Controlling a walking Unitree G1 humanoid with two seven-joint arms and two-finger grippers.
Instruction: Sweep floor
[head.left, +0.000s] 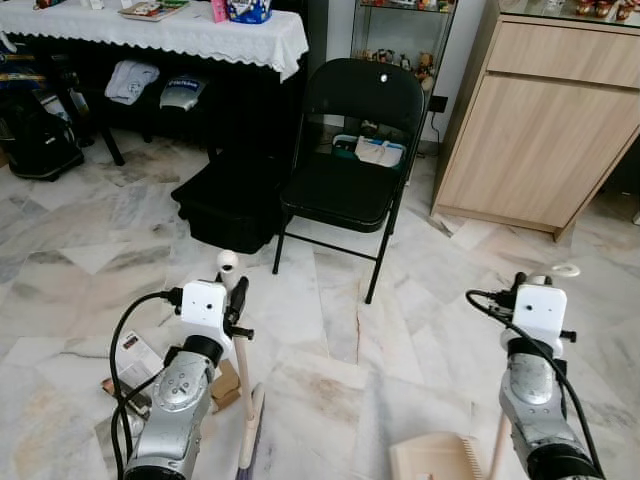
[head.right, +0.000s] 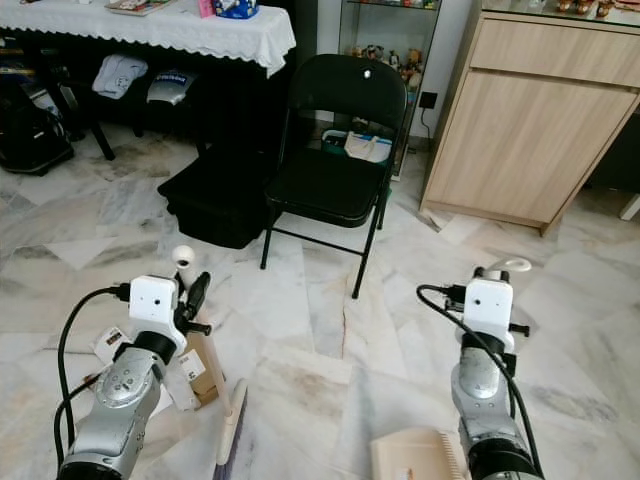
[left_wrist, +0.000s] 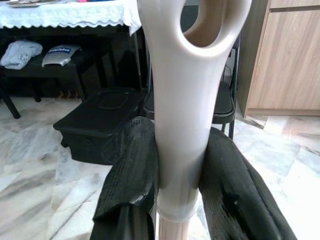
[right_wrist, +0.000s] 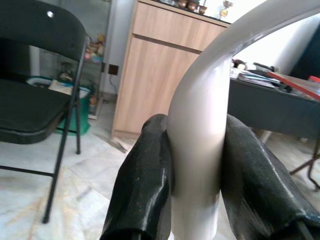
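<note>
A cream broom handle (left_wrist: 182, 115) with a hanging hole at its top stands between the black fingers (left_wrist: 132, 175) of my left gripper (left_wrist: 180, 165), which is shut on it. The broom (head.left: 245, 400) runs down to its brush head (head.right: 230, 430) on the marble floor by my left arm. My right gripper (right_wrist: 195, 165) is shut on the curved cream handle (right_wrist: 200, 110) of a beige dustpan (head.right: 415, 455), which rests on the floor to the left of my right arm. A small cardboard box (head.right: 190, 375) and a paper card (head.right: 110, 340) lie on the floor beside the broom.
A black folding chair (head.left: 345, 170) stands straight ahead, with a black storage box (head.left: 230, 200) to its left under a table with a white lace cloth (head.left: 180, 35). A wooden cabinet (head.left: 545, 130) stands to the right and a black bag (head.left: 35, 140) to the far left.
</note>
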